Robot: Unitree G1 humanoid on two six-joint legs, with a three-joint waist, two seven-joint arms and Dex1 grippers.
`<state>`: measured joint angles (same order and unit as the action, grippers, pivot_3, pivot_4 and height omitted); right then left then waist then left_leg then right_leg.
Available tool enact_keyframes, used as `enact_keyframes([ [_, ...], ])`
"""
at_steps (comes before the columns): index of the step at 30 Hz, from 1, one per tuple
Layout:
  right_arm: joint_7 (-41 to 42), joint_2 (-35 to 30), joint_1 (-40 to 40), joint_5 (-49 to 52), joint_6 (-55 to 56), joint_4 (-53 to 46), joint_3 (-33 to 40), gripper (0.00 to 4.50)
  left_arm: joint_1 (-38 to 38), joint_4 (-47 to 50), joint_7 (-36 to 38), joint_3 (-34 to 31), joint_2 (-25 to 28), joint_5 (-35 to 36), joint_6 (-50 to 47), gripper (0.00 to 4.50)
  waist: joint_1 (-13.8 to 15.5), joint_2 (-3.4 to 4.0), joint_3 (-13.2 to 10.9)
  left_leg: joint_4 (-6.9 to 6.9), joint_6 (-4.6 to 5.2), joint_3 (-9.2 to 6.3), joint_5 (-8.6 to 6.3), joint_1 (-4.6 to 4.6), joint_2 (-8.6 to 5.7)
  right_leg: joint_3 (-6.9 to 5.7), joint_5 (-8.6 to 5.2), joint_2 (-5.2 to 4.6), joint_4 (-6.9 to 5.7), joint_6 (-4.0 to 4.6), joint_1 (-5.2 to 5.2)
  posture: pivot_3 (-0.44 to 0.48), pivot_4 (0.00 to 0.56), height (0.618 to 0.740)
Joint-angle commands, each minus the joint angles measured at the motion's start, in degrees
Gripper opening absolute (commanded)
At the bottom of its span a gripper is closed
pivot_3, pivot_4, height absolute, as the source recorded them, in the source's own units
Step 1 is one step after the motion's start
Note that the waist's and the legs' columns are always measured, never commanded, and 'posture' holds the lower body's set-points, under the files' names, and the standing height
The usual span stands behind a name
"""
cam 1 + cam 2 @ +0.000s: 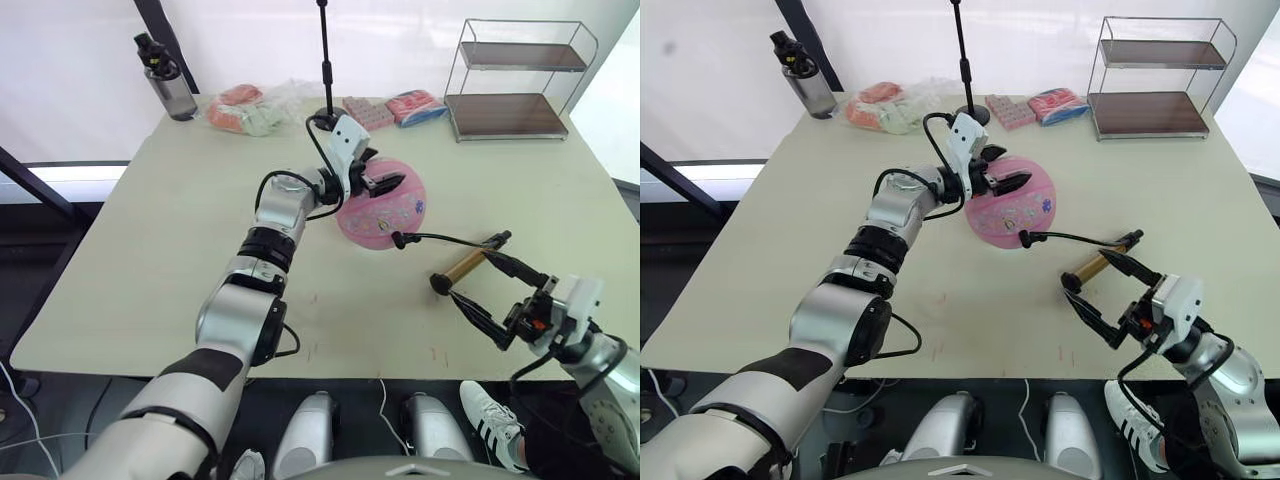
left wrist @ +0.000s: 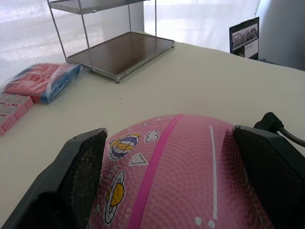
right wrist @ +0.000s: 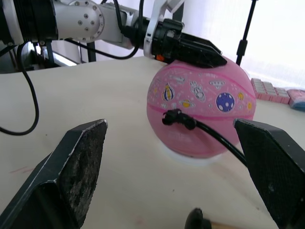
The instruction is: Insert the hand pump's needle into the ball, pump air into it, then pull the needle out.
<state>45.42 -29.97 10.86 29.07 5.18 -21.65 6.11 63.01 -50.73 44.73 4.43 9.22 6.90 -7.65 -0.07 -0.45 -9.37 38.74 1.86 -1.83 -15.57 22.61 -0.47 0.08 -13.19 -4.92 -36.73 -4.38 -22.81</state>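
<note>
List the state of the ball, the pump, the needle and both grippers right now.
Ball: on the table, straddled by the left gripper's fingers.
Needle: fitting against the ball.
Hand pump: lying on the table, ungripped.
Left gripper: open over the ball.
Right gripper: open, beside the pump.

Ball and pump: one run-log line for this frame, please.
ball: left pincer open astride | needle fitting: at ball | pump: on table, right pincer open near
</note>
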Motion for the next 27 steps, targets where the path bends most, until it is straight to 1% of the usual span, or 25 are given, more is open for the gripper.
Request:
enact_keyframes([
  [1, -3.17, 0.33, -3.71, -6.65, -0.56, -0.62, -2.54, 4.43, -2.29, -3.76, -1.35, 1.04, -2.08, -1.88, -0.61, 4.5, 0.35, 0.0, 0.02, 0.0, 0.0, 0.0, 0.0, -0.03, -0.01, -0.03, -0.01, 0.0, 0.01, -0.01, 0.05, 0.0, 0.15, 0.74],
  [3, -4.62, 0.3, -7.01, -12.58, 0.03, 0.52, -5.53, 4.43, -2.97, -4.69, -1.99, 0.8, -2.76, -1.89, 0.02, 4.5, 0.68, -0.05, 0.06, 0.01, 0.0, 0.01, 0.0, -0.05, -0.03, -0.03, -0.02, -0.01, 0.02, -0.04, 0.08, 0.0, 0.15, 0.74],
  [4, -5.25, 0.42, -8.51, -13.87, -1.53, 1.06, -6.86, 4.43, -3.26, -5.07, -2.25, 0.62, -3.05, -1.9, 0.26, 4.5, 0.87, -0.06, 0.09, 0.02, 0.0, 0.01, 0.0, -0.05, -0.04, -0.02, -0.03, -0.02, 0.03, -0.04, 0.09, 0.0, 0.15, 0.74],
  [7, -6.77, 0.1, -12.51, -20.88, -1.61, 3.44, -10.58, 4.43, -4.0, -5.79, -2.94, -0.29, -3.83, -1.47, 0.23, 4.5, 0.98, -0.09, 0.18, 0.03, -0.01, 0.0, 0.0, -0.05, -0.09, -0.03, -0.05, -0.06, 0.04, -0.07, 0.11, 0.0, 0.15, 0.74],
  [10, -9.45, -0.58, -16.78, -30.69, -0.94, 7.47, -14.58, 4.43, -4.78, -5.88, -3.4, -0.83, -4.33, -1.64, 0.26, 4.5, 0.94, -0.16, 0.34, 0.04, -0.01, -0.02, 0.01, -0.05, -0.11, -0.05, -0.05, -0.07, 0.04, -0.08, 0.12, 0.0, 0.15, 0.74],
  [15, -13.98, -0.82, -21.79, -41.7, 1.24, 12.29, -18.34, 4.43, -5.56, -5.59, -4.87, -0.69, -4.68, -2.62, 1.13, 4.5, 0.88, -0.14, 0.63, 0.03, -0.02, -0.02, 0.01, -0.1, -0.12, -0.05, -0.06, -0.07, 0.04, -0.08, 0.16, 0.0, 0.15, 0.74],
  [21, -21.67, -1.93, -25.18, -53.05, 6.18, 15.98, -19.46, 4.43, -6.01, -5.23, -5.41, -0.53, -5.25, -2.66, 1.12, 4.5, 0.88, -0.19, 0.77, 0.03, -0.07, -0.02, 0.04, -0.11, -0.13, -0.05, -0.06, -0.08, 0.05, -0.08, 0.17, 0.0, 0.15, 0.74],
  [27, -25.81, -2.4, -27.15, -59.81, 10.15, 17.86, -20.55, 4.43, -5.76, -5.38, -6.27, -0.58, -5.8, -2.62, 1.32, 4.5, 0.88, -0.2, 0.82, 0.03, -0.21, -0.02, 0.12, -0.12, -0.14, -0.05, -0.06, -0.08, 0.05, -0.08, 0.19, 0.0, 0.15, 0.74],
])
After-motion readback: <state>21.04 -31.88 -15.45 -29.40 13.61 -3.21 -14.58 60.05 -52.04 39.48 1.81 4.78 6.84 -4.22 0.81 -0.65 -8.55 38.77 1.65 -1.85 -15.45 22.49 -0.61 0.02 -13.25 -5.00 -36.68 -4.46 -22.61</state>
